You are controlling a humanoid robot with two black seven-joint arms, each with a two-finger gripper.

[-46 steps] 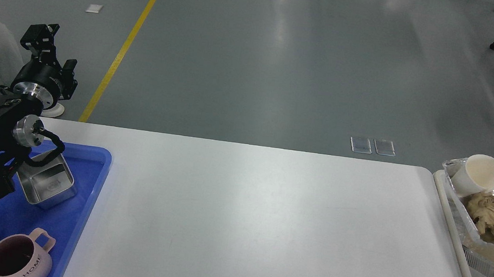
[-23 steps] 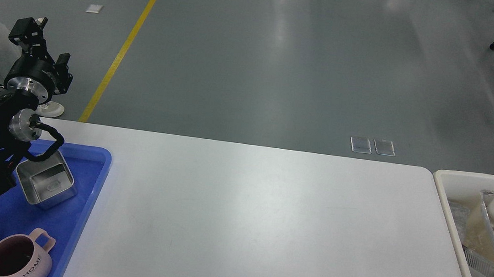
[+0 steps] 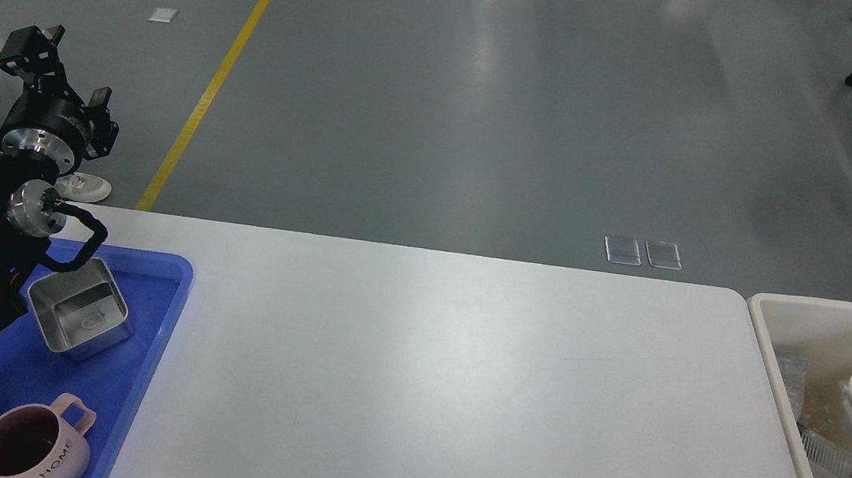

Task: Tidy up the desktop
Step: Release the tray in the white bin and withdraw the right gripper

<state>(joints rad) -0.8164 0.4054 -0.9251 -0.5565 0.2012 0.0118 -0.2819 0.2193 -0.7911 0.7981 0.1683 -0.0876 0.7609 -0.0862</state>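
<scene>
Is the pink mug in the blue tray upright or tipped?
Upright: the pink mug shows its open mouth facing up, standing in the blue plastic tray.

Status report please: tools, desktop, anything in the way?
Left tool raised over tray corner, holding nothing visible; right tool out of view. Desktop bare. Nothing in the way.

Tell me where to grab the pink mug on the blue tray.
Grip the pink mug by its handle, which juts toward the far right. Coming from above looks best: the mug stands upright, and the loop seems open enough for one gripper finger.
</scene>
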